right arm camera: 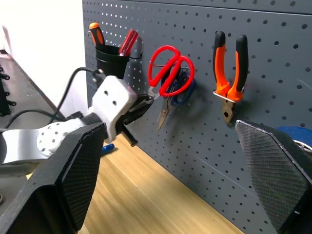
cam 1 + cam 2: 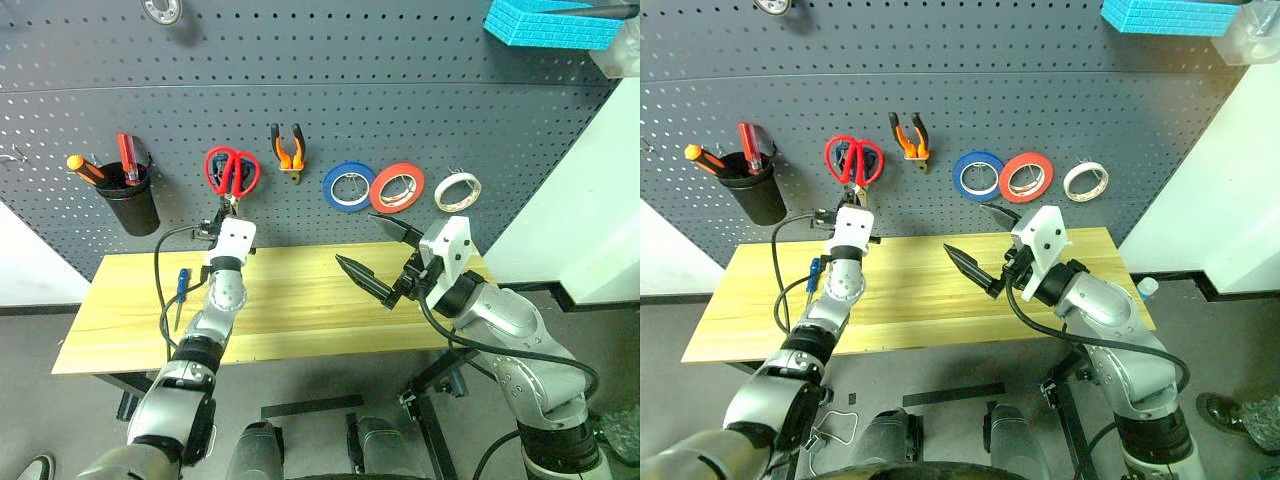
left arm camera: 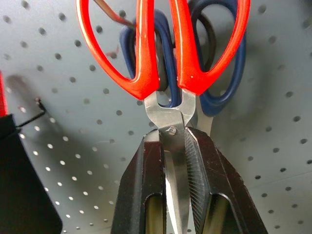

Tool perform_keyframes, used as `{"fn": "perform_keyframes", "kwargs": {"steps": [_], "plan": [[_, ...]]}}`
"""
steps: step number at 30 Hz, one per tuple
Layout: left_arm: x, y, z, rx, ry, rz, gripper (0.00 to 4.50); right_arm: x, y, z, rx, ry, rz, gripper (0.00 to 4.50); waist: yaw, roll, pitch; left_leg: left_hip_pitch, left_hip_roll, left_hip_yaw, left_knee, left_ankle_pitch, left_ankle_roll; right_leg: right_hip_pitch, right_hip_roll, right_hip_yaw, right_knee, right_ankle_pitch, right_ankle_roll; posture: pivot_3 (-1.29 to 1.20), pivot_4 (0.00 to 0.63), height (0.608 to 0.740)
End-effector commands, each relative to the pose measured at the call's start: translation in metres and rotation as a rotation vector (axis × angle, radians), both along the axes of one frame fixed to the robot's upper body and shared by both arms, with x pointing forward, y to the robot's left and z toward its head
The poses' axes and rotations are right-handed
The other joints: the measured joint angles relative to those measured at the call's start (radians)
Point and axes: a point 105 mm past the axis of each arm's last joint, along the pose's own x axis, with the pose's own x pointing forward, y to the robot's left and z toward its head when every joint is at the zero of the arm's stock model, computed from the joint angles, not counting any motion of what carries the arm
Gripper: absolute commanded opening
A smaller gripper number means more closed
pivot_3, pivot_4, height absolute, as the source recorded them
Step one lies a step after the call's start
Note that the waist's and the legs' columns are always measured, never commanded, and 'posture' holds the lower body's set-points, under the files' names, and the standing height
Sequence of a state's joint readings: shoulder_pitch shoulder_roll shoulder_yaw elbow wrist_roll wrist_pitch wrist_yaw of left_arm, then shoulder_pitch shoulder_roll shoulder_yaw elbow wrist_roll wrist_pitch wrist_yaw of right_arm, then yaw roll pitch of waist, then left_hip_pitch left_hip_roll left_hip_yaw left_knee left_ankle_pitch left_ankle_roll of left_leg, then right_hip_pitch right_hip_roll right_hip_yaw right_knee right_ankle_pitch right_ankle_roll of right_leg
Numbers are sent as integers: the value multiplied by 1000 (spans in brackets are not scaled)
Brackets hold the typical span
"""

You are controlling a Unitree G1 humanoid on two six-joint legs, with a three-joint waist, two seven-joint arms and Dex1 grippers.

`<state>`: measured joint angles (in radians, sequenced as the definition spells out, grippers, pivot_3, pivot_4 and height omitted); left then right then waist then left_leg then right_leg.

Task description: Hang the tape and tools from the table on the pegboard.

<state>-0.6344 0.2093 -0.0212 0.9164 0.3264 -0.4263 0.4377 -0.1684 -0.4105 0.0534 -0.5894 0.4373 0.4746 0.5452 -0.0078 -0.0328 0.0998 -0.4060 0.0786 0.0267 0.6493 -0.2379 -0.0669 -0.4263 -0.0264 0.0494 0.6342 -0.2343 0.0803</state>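
Left tool clamped on blades of red scissors, handles up against pegboard over blue scissors. Right tool wide open, holding nothing, above bench. Pliers hung at 3 o'clock of scissors; then blue roll, red roll, whitish tape. Blue screwdriver flat on bench at 9 o'clock of left arm. Black cup at 9 o'clock of scissors.

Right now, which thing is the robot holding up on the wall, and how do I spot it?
Find the dark grey pegboard behind the yellow table. Left of the orange-handled pliers hang the red-handled scissors, blades pinched in the left gripper. Blue-handled scissors hang right behind them.
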Motion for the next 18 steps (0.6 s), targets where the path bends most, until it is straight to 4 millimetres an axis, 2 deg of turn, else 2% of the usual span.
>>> {"fn": "perform_keyframes", "kwargs": {"steps": [1, 5, 6, 8, 13, 18], "plan": [[11, 0, 14, -32, -27, 18, 241, -1, 2, 8, 7, -34, 8, 4500, 0, 0, 0, 0, 0, 0, 0, 0, 0, 0, 0, 0, 0, 0, 0, 19, 49, 721], [15, -2, 15, -69, -22, 22, 241, -1, 3, 8, 6, -34, 6, 4500, -1, 0, 0, 0, 0, 0, 0, 0, 0, 0, 0, 0, 0, 0, 0, 16, 49, 721], [15, -3, 13, -71, -14, 18, 947, -1, 3, 8, 7, -34, 5, 4500, -2, 0, 0, 0, 0, 0, 0, 0, 0, 0, 0, 0, 0, 0, 0, 17, 51, 721], [13, -2, 12, -72, -18, 25, 1478, -1, 3, 8, 8, -33, 4, 4500, -2, 0, 0, 0, 0, 0, 0, 0, 0, 0, 0, 0, 0, 0, 0, 18, 51, 721], [11, 10, 7, -103, -3, 70, 3145, -2, 4, 5, 9, -25, 4, 4500, -1, 0, 0, 0, 0, 0, 0, 0, 0, 0, 0, 0, 0, 0, 0, 23, 56, 721], [10, 25, -7, -173, 83, 74, 3145, -2, 6, 3, 8, -16, 9, 4500, -1, 0, 0, 0, 0, 0, 0, 0, 0, 0, 0, 0, 0, 0, 0, 35, 62, 721]]}}
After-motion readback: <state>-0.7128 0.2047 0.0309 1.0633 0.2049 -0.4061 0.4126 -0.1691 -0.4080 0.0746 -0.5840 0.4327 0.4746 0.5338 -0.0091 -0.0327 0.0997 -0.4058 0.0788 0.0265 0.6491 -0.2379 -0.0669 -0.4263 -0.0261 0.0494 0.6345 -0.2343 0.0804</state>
